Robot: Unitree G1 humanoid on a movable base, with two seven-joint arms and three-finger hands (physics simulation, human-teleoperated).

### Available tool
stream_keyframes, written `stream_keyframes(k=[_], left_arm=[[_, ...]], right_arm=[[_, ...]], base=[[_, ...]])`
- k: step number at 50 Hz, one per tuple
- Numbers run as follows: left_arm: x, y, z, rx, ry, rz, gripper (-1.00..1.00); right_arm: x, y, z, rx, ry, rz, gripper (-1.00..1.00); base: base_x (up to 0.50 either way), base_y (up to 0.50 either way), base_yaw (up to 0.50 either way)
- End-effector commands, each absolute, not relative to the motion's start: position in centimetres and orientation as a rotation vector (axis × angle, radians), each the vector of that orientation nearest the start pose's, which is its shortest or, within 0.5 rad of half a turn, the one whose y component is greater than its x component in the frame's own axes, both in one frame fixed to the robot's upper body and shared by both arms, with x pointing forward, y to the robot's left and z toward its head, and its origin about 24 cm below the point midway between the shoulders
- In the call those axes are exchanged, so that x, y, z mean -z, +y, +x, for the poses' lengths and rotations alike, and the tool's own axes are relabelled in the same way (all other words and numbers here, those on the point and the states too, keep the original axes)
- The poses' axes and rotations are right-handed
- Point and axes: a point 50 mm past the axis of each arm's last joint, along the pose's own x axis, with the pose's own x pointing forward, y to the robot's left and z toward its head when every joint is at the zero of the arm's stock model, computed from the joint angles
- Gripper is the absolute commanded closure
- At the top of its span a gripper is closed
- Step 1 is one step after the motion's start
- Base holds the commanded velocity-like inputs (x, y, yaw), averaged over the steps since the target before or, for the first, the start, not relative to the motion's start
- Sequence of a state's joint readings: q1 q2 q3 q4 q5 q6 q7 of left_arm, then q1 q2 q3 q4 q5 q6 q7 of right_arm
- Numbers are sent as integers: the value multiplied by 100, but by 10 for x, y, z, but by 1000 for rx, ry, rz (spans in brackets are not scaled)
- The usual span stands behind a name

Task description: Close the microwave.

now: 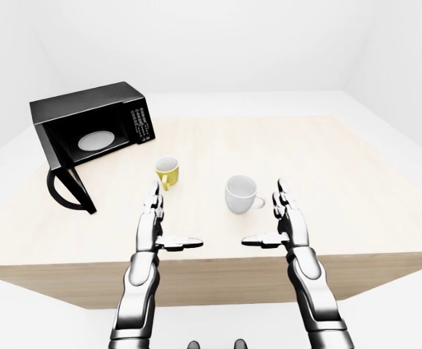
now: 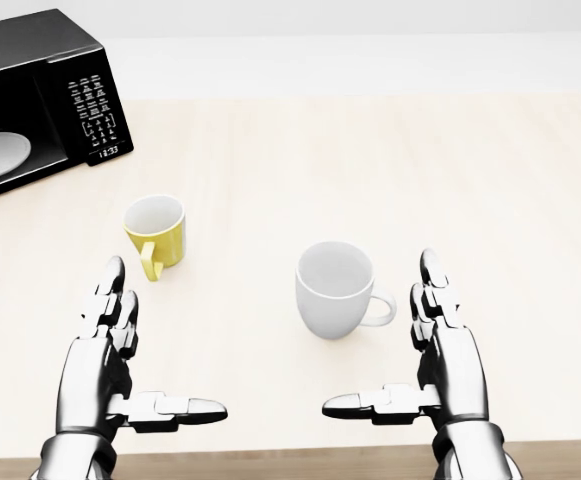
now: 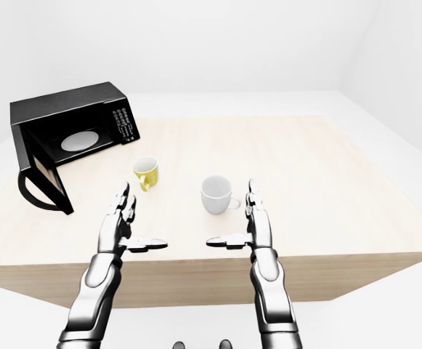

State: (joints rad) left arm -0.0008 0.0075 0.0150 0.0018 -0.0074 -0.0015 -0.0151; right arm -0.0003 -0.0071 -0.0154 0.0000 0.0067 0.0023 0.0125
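A black microwave (image 1: 94,116) stands at the upper left of the left-eye view, on the pale wooden table (image 1: 327,167). Its door (image 1: 69,190) hangs wide open toward the table's near edge, and a white turntable plate (image 1: 96,139) shows inside. My left hand (image 1: 168,225) is held open over the table's near edge, thumb pointing inward, well to the right of and below the microwave. My right hand (image 1: 272,222) mirrors it, also open, holding nothing.
A yellow mug (image 1: 168,172) stands between my left hand and the microwave. A white mug (image 1: 240,193) sits just above and left of my right hand. The table's near edge (image 1: 218,265) lies under my wrists.
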Motion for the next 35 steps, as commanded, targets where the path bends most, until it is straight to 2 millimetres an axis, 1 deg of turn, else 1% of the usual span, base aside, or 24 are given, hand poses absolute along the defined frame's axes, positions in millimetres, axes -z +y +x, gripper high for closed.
stream_keyframes(k=[1, 22, 26, 29, 30, 33, 35], left_arm=[[-41, 160, 254, 1, -2, 1, -100], [-41, 158, 253, 5, -1, 5, -100], [-45, 159, 250, 6, -6, 1, -100], [-56, 159, 242, 10, -30, -3, -100], [-63, 159, 236, 11, -45, -7, -100], [-76, 160, 227, 11, -99, -6, -100], [-89, 161, 217, 9, -154, -1, -100]], right_arm=[[-41, -161, 254, 9, 6, -2, -100], [-39, -160, 254, 12, 13, -9, -100], [-43, -160, 251, 19, 8, -14, -100], [-53, -159, 245, 25, -10, -24, -100], [-62, -159, 240, 28, -39, -32, -100], [-77, -158, 230, 30, -103, -42, -100], [-90, -156, 223, 25, -158, -38, -100]], base=[[0, 0, 0], [0, 0, 0], [0, 0, 0], [0, 0, 0], [0, 0, 0], [0, 0, 0], [0, 0, 0]])
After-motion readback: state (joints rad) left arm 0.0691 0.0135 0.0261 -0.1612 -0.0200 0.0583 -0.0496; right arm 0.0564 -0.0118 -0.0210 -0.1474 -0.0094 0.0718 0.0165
